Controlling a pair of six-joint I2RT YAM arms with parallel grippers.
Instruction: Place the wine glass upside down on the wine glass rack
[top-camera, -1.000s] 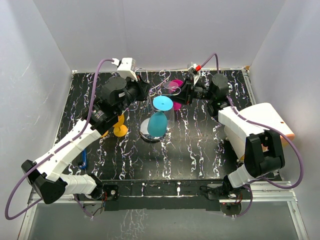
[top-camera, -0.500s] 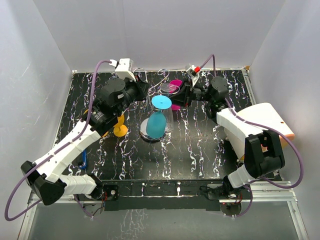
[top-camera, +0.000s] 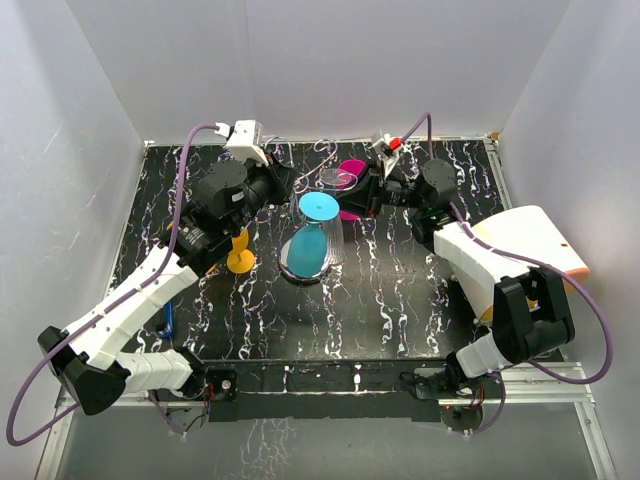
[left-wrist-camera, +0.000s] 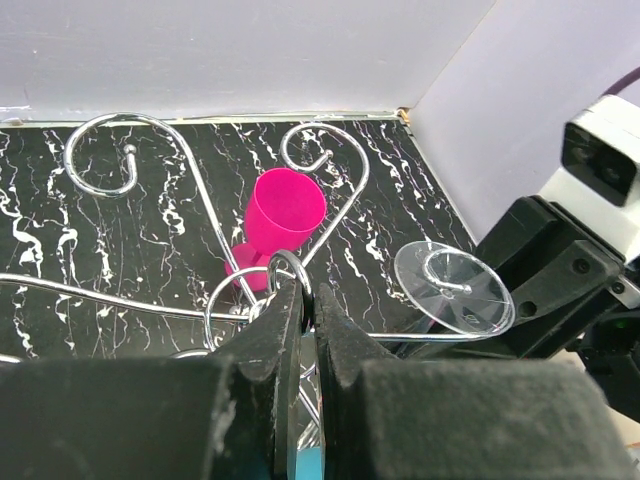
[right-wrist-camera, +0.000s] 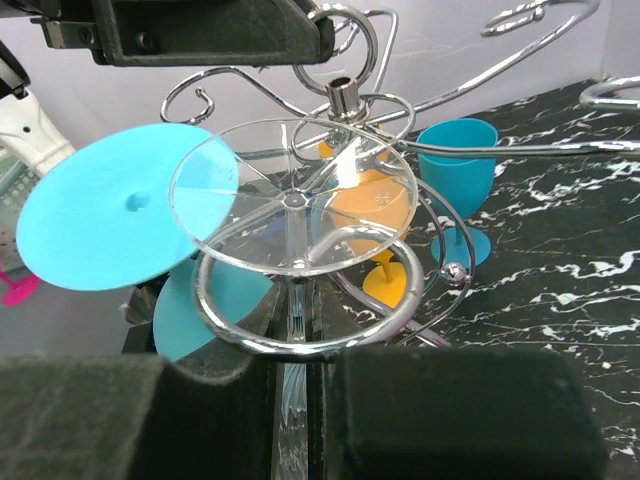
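Note:
The wine glass rack (top-camera: 300, 270) stands mid-table on its chrome dome base, its scroll arms (left-wrist-camera: 130, 150) spreading out. My left gripper (left-wrist-camera: 303, 300) is shut on the small ring at the top of the rack (left-wrist-camera: 290, 268); it also shows in the top view (top-camera: 283, 183). My right gripper (right-wrist-camera: 297, 370) is shut on the stem of a clear wine glass (right-wrist-camera: 292, 195), held upside down with its foot up. The stem sits inside a rack loop (right-wrist-camera: 300, 300). The clear foot (top-camera: 338, 178) is beside the rack top. A blue glass (top-camera: 308, 250) hangs upside down on the rack.
A pink glass (left-wrist-camera: 288, 210) stands behind the rack, also in the top view (top-camera: 352, 168). A yellow glass (top-camera: 240, 258) stands left of the rack. A teal glass (right-wrist-camera: 457, 165) stands upright on the table. White walls close in the back and sides.
My right gripper has carried the clear glass a little left, closer to the rack top. My left gripper has held still with the rack ring.

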